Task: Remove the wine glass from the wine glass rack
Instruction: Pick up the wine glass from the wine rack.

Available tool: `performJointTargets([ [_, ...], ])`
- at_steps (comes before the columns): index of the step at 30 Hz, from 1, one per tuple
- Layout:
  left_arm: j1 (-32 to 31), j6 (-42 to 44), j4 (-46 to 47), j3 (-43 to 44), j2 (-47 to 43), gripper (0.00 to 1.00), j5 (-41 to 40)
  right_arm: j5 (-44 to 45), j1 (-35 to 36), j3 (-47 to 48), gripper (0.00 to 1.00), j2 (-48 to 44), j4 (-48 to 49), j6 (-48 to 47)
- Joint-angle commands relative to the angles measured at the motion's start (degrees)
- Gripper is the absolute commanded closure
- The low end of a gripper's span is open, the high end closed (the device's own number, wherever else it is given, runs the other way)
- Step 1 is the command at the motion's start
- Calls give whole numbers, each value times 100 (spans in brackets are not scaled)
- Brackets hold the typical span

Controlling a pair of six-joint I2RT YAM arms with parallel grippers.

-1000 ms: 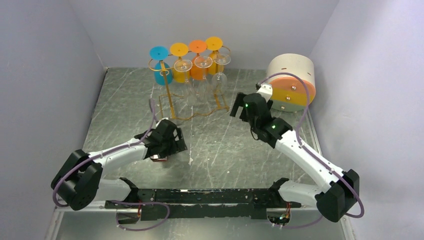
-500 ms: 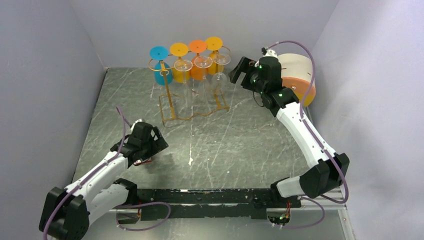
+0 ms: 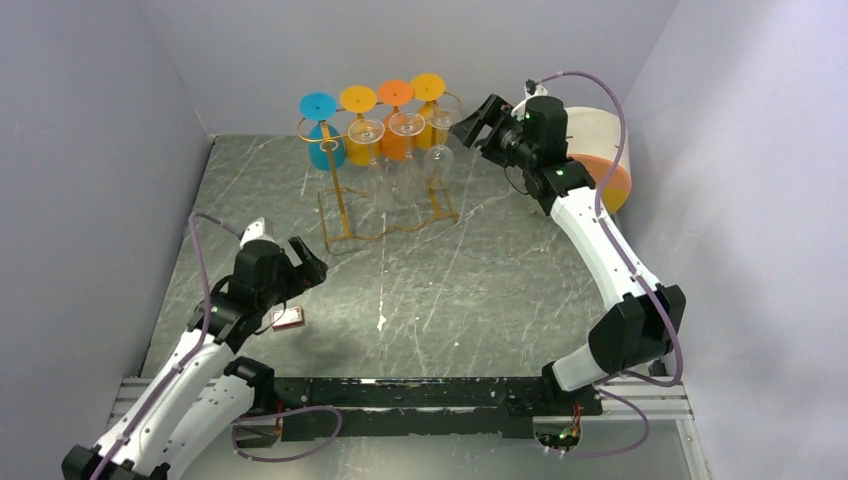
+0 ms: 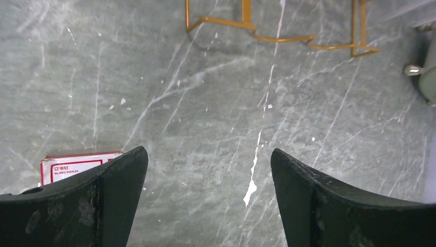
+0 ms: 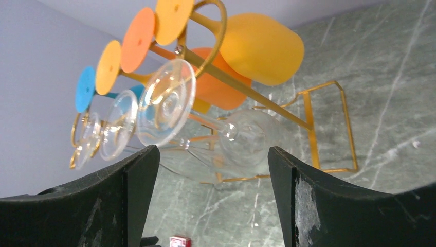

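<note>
The gold wire wine glass rack (image 3: 340,205) stands at the back of the table. Three clear wine glasses hang upside down along its front bar, and blue, yellow and orange ones hang behind. My right gripper (image 3: 468,128) is open and empty, level with the hanging glasses, just right of the rightmost clear wine glass (image 3: 443,125). In the right wrist view that glass (image 5: 247,136) lies ahead of the open gripper (image 5: 211,170), not between the fingers. My left gripper (image 3: 310,262) is open and empty over the table, left of centre. In the left wrist view (image 4: 208,170) it frames bare table.
A small red and white box (image 3: 287,318) lies on the table under the left gripper and shows in the left wrist view (image 4: 72,165). A white and orange cylinder (image 3: 605,160) stands at the back right, behind the right arm. Grey walls enclose the table.
My right arm rose and swung back from the table's middle right to the rack's right end. My left arm drew back toward the near left, uncovering the small box.
</note>
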Motion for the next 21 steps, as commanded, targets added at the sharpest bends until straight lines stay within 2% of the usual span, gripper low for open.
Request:
performJointTargets([
  [1,27,302,-37,117,-531,7,-340,-357,-93,195,19,19,487,327],
  [6,29,431,125,117,-899,7,-399,-489,-160,358,22,263,677,627],
  [12,27,734,-140,649,-938,7,-655,-508,-189,701,30,743,685,957],
  [17,27,1211,-362,910,-903,6,-627,-462,-189,753,40,907,781,1133],
  [21,29,1225,-278,834,-945,6,-754,-539,-189,877,46,977,722,1165],
])
